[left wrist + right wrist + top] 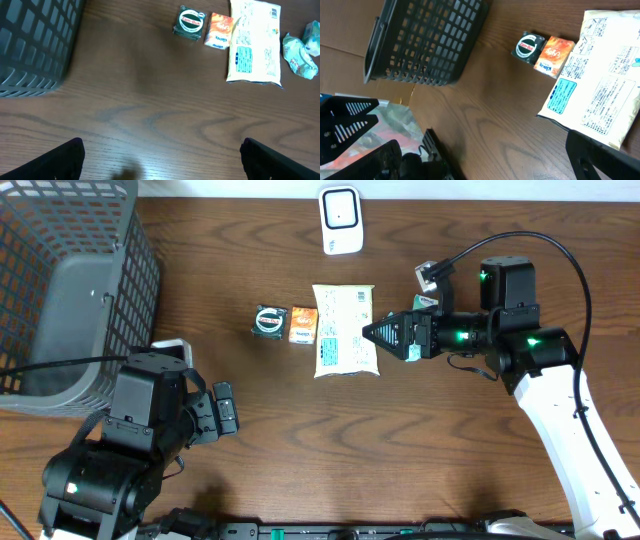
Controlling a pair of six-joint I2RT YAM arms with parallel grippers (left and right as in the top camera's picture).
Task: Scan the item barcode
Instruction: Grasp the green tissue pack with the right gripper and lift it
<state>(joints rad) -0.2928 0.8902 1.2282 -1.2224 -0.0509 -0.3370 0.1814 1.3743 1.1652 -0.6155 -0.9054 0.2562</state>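
Note:
A white barcode scanner (340, 220) stands at the table's far edge. Three items lie in a row mid-table: a small green box (269, 321), an orange packet (303, 325) and a large white printed pouch (344, 330). My right gripper (375, 333) is open and hovers at the pouch's right edge, holding nothing. In the right wrist view the pouch (605, 95) lies by the right finger. My left gripper (225, 408) is open and empty over bare wood at the front left. Its wrist view shows the box (190, 22), orange packet (219, 31) and pouch (253, 42) far ahead.
A dark grey plastic basket (70, 280) fills the far left corner. A small green-and-white wrapped packet (299, 55) lies right of the pouch, under my right arm in the overhead view. Bare brown wood lies between the items and the front edge.

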